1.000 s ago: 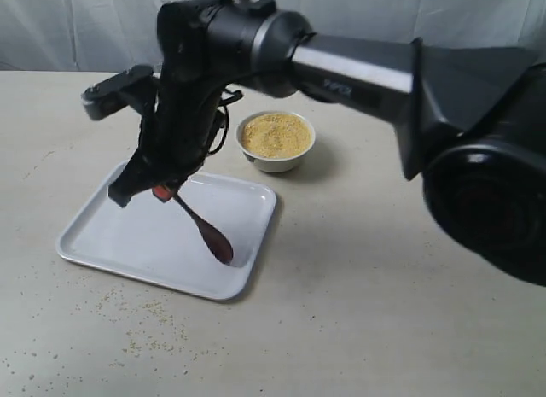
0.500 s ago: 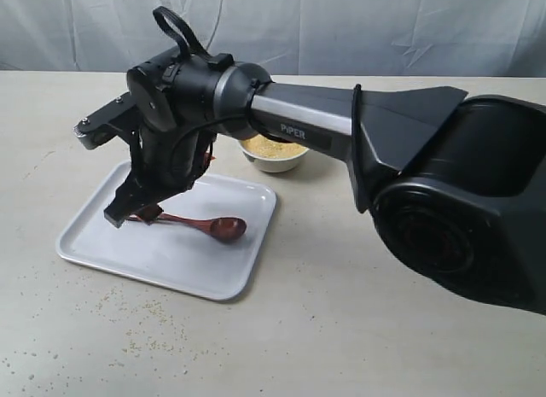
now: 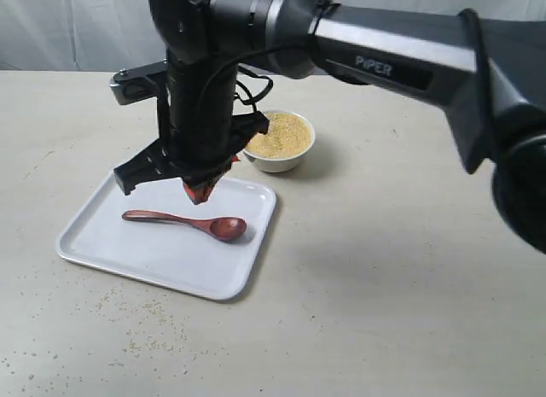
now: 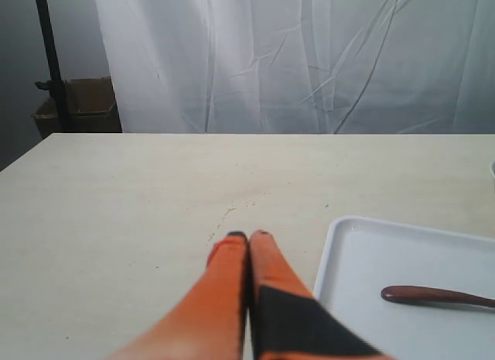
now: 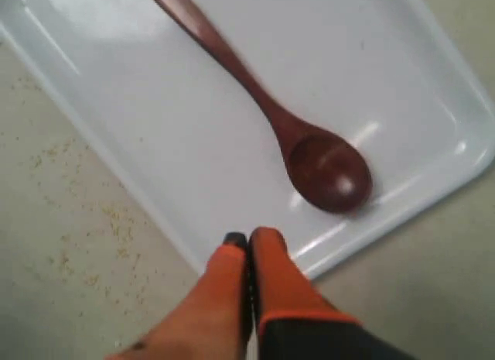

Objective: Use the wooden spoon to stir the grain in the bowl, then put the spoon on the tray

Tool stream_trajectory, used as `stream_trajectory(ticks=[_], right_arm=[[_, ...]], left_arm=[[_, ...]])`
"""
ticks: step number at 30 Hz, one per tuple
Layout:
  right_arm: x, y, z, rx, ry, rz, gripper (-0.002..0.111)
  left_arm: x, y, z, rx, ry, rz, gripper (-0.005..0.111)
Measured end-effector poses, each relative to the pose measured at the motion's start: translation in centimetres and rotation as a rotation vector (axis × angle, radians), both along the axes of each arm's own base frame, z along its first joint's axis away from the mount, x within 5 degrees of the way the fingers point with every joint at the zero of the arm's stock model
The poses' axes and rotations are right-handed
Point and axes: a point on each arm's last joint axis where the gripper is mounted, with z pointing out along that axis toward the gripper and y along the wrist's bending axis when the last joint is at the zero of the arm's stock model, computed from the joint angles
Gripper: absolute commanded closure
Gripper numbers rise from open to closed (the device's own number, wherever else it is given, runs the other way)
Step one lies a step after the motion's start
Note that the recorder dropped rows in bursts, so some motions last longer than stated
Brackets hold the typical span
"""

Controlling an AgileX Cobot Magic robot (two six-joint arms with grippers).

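The wooden spoon (image 3: 188, 222) lies flat on the tray (image 3: 153, 277), with its head toward the tray's right side. Nothing holds it. My right gripper (image 3: 199, 192) hangs well above the tray's front rim, shut and empty. In the right wrist view its orange fingertips (image 5: 247, 240) meet over the tray's rim (image 5: 116, 120), short of the spoon's head (image 5: 329, 170). The bowl (image 3: 277, 162) stands behind the tray, holding a mound of grain (image 3: 277, 134). My left gripper (image 4: 247, 238) is shut over bare table beside the tray's corner (image 4: 340, 244). There the spoon's handle (image 4: 433, 296) shows.
Spilled grains (image 3: 145, 316) are scattered on the table in front of the tray. The big black right arm (image 3: 384, 47) spans the scene above the bowl. A white curtain hangs behind the table, with a cardboard box (image 4: 77, 104) off its far edge.
A second ago the right gripper held the spoon tilted over the tray. It laid the spoon flat, let go, rose a little and shut again.
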Motion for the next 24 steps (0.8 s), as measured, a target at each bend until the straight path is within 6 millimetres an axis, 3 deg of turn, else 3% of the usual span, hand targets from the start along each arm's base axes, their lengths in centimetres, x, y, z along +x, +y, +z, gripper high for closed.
stream_trajectory(ticks=[6,12,18,24], right_arm=[[-0.8,-5.2,1.3,0.108,0.009,-0.123,0.108],[-1.3,-13.9,3.1,0.201,-0.073,-0.328,0.108],[-4.3,-22.8,4.6,0.143,-0.211,-0.451,0.108],[-8.5,-26.8,5.2,0.014,-0.352,-0.395,0.108]], left_arm=[[0.0,0.0,0.0,0.000,0.000,0.000,0.106],[0.0,0.0,0.0,0.000,0.000,0.000,0.106],[0.0,0.0,0.0,0.000,0.000,0.000,0.106],[0.0,0.0,0.0,0.000,0.000,0.000,0.106]])
